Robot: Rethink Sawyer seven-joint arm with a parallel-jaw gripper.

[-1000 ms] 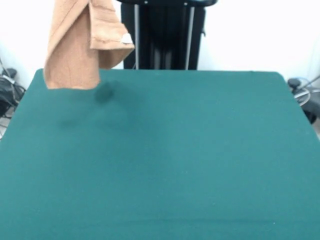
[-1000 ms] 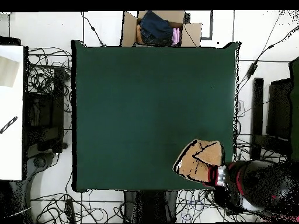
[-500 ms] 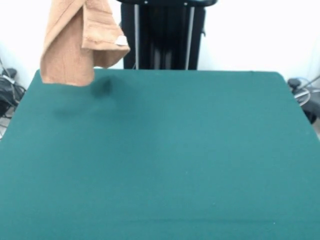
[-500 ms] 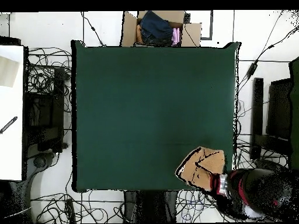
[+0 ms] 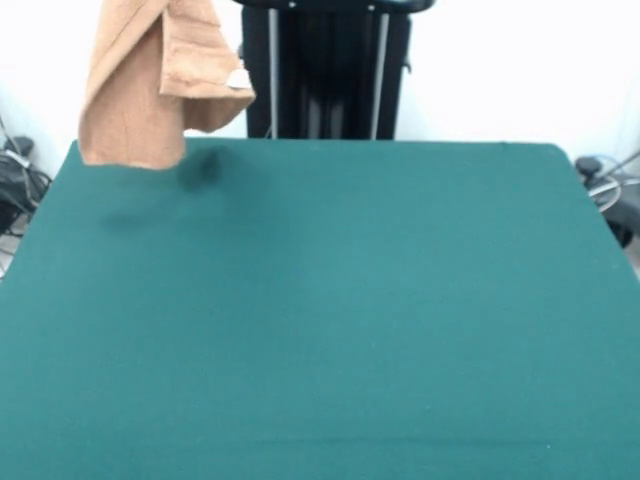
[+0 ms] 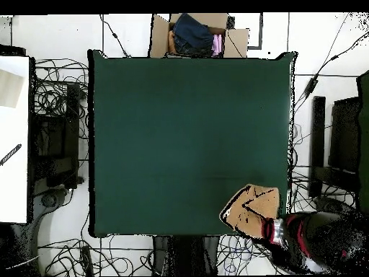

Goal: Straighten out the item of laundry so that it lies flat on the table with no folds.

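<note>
Right now the towel [image 5: 150,85] hangs clear of the table [image 5: 330,300], bunched and doubled over above one corner at the robot's edge, white tag [image 5: 238,78] showing on the folded flap. The arm [image 6: 317,242] reaches in from beside that corner and evidently has the cloth by its top, with the gripper closed on it. Looks like the carry/lift step: next it needs to come inboard over the felt and lower while dragging so the folds pay out flat.
</note>
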